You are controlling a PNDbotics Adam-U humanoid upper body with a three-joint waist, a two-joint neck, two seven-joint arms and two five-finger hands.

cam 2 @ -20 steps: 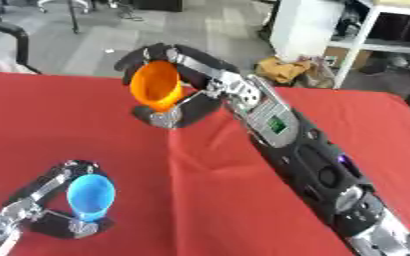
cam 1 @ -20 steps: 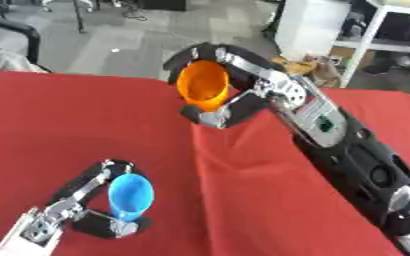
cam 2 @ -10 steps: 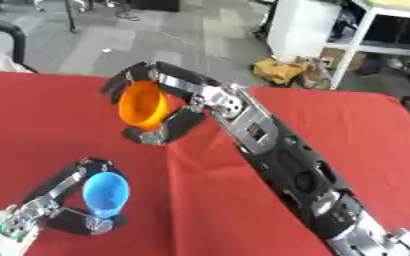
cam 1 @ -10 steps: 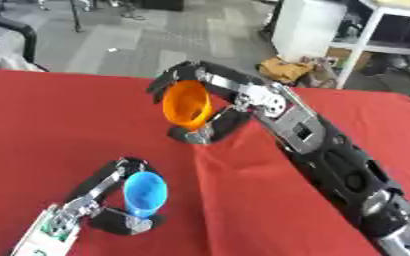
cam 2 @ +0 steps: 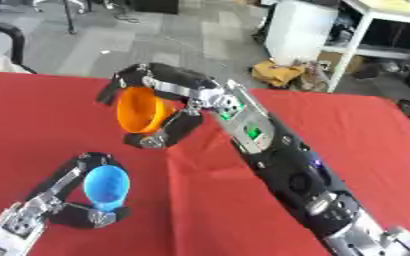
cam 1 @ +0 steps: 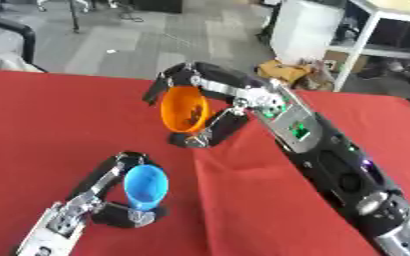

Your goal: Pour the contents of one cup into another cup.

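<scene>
orange cup (cam 1: 184, 109) now lower, nearer blue cup (cam 1: 145, 186) | right hand (cam 1: 210, 97) clamped on it, tipped to pour | left hand (cam 1: 112, 195) curled around blue cup, steadying

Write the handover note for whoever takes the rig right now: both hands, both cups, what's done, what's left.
Right hand: shut on the orange cup, held in the air above the red table, tipped with its mouth facing toward the robot's left. Something small and dark shows inside it.
Left hand: shut on the blue cup, low near the table, mouth tilted up toward the orange cup.
The orange cup is higher and farther back; the two are apart, not yet lined up.
Done: both cups picked up.
Left: bring the orange cup over the blue one and tip the contents in. Nothing is seen falling.
</scene>
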